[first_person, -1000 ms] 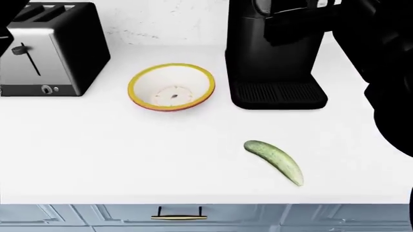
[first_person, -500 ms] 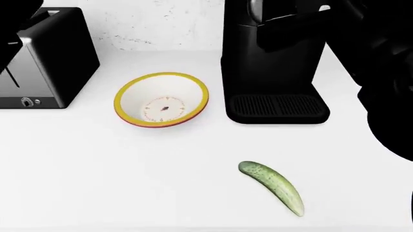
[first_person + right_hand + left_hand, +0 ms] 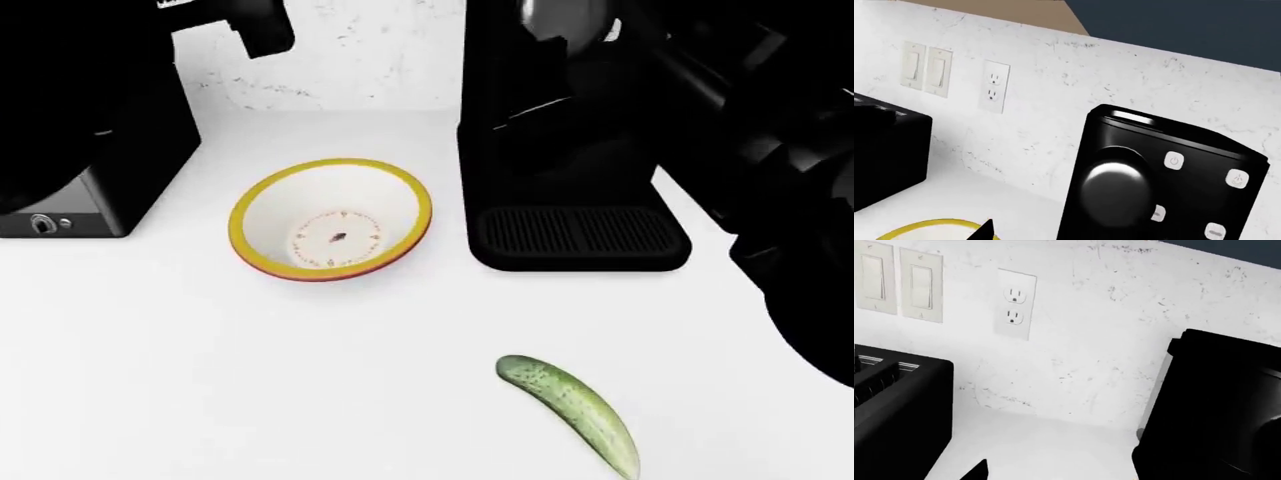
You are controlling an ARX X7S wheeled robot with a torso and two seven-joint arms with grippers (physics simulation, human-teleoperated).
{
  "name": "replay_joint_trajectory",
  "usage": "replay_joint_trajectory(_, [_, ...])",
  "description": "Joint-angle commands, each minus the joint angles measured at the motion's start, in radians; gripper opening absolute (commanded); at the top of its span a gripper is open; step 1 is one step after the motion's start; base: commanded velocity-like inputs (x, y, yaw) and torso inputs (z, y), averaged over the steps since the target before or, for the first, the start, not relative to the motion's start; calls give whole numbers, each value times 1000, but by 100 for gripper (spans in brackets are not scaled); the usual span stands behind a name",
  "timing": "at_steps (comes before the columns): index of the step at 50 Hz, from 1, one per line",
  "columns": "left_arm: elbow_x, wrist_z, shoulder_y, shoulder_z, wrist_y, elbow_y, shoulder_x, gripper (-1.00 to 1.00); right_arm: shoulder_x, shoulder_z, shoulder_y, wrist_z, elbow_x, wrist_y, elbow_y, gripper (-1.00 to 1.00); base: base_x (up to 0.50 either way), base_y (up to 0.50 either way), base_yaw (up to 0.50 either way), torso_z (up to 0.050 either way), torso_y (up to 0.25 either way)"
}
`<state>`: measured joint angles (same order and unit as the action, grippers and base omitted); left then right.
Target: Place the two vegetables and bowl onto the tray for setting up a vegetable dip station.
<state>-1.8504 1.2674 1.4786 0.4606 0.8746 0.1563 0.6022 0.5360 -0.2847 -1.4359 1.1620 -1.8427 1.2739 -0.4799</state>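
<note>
The bowl (image 3: 331,220), white inside with a yellow rim and red outer band, stands upright on the white counter (image 3: 200,380); a sliver of its rim (image 3: 924,228) shows in the right wrist view. The bumpy green cucumber (image 3: 569,411) lies loose near the counter's front right. The carrot and the tray are out of view. My left arm (image 3: 80,90) hangs high at the back left, my right arm (image 3: 787,170) high at the right, both away from the bowl and cucumber. Of the left gripper two dark fingertips show, of the right only one, holding nothing visible.
A tall black coffee machine (image 3: 567,150) stands right of the bowl, close to my right arm. A black toaster (image 3: 60,215) sits at the back left, partly behind my left arm. A speckled wall with an outlet (image 3: 1014,305) backs the counter.
The head view has shifted forward, so bowl and cucumber sit lower in the picture. My left arm has risen into view at the upper left, covering most of the toaster.
</note>
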Motion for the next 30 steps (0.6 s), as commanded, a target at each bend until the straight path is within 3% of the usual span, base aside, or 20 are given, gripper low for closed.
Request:
replay_joint_trajectory(1, [-126, 18, -77, -51, -91, -44, -39, 100, 61, -8, 17, 36, -254, -57, -32, 100, 0, 0, 0, 0, 0])
replay_joint_trajectory(10, [-175, 65, -117, -81, -165, -75, -55, 100, 137, -37, 20, 82, -446, -122, -83, 100, 0, 0, 0, 0, 0])
replay_joint_trajectory(30, [-226, 169, -167, -106, -266, -82, -67, 100, 218, -39, 105, 135, -514, -189, -196, 100, 0, 0, 0, 0, 0])
